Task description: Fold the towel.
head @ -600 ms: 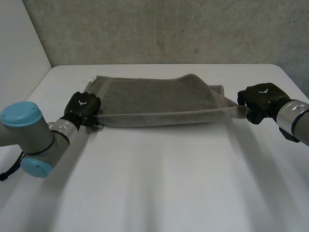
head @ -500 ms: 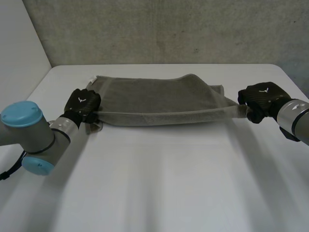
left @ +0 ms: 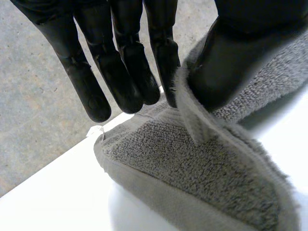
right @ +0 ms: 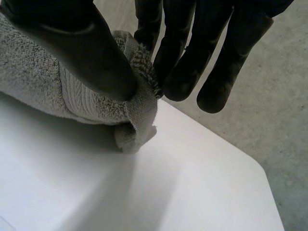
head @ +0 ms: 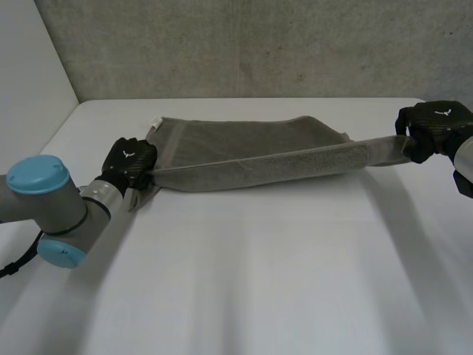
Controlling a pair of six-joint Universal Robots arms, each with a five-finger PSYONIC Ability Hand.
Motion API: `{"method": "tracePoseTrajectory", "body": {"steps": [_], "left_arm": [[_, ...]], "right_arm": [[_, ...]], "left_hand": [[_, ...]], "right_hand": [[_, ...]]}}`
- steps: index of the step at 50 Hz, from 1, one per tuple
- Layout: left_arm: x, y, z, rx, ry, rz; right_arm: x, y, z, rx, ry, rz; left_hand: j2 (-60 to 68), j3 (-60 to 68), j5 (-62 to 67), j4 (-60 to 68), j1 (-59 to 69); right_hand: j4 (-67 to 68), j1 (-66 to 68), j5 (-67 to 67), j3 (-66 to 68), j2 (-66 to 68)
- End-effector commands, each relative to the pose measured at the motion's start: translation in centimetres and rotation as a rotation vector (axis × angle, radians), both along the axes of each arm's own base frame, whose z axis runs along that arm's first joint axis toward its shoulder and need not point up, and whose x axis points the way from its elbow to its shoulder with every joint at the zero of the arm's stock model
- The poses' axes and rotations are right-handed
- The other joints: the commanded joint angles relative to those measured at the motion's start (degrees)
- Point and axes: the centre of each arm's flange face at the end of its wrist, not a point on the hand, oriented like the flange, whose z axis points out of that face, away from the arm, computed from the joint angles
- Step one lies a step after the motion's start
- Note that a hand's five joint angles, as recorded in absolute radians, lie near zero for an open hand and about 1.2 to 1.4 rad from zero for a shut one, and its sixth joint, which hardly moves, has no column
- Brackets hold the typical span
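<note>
Head view: grey towel (head: pixel 244 151) stretched over the far half of the white table (head: pixel 259 281) between 2 hands. Left hand (head: pixel 128 164) pinches its near-left corner; right hand (head: pixel 434 127) pinches the raised near-right corner. Each hand's back bears a white emblem (head: pixel 126 154); a white tag (head: pixel 157 120) marks the towel's far-left corner.

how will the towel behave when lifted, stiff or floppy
Probably floppy: the towel hangs in a soft fold between the left hand and right hand. Its looped pile likely grips rather than slips. It seems light, since pinches alone lift its near edge.
</note>
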Motion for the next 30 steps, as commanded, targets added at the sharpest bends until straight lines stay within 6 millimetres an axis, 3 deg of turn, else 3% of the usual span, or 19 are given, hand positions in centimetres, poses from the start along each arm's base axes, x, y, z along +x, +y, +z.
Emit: {"method": "tracePoseTrajectory", "body": {"steps": [1,11,17,23,25,27,30], "left_arm": [[0.1,0.5,0.4,0.019,-0.001,-0.005],[0.5,2.1,0.5,0.094,-0.021,-0.015],[0.7,2.0,0.9,0.112,-0.024,-0.015],[1.9,1.8,4.1,0.095,-0.020,0.009],[2.5,1.7,5.1,0.081,-0.017,0.022],[3.5,1.8,7.6,0.040,-0.006,0.028],[4.0,2.7,9.0,0.025,-0.004,0.010]], "right_arm": [[0.0,-0.3,-1.1,0.022,0.019,0.001],[-0.3,-0.8,-1.8,0.029,0.046,-0.014],[-0.2,-0.7,-1.9,0.035,0.060,-0.009],[-0.1,-0.4,-1.0,0.025,0.084,-0.001],[-0.1,0.3,0.1,0.020,0.108,0.016],[-0.2,0.7,0.8,0.018,0.125,0.021],[-0.5,1.3,1.5,0.017,0.165,0.029]], "left_hand": [[6.9,7.3,9.5,6.7,9.5],[7.1,7.5,9.6,6.8,9.7],[7.1,7.5,9.6,6.8,9.7],[7.1,7.5,9.6,6.8,9.7],[7.1,7.5,9.6,6.8,9.7],[7.1,7.5,9.6,6.8,9.7],[7.1,7.5,9.6,6.8,9.7]], "right_hand": [[3.2,4.9,4.1,3.7,4.4],[3.2,4.9,4.1,3.7,4.4],[3.2,4.9,4.1,3.7,4.4],[3.2,4.9,4.1,3.7,4.4],[3.2,4.9,4.1,3.7,4.4],[3.2,4.9,4.1,3.7,4.4],[3.2,4.9,4.1,3.7,4.4]]}}
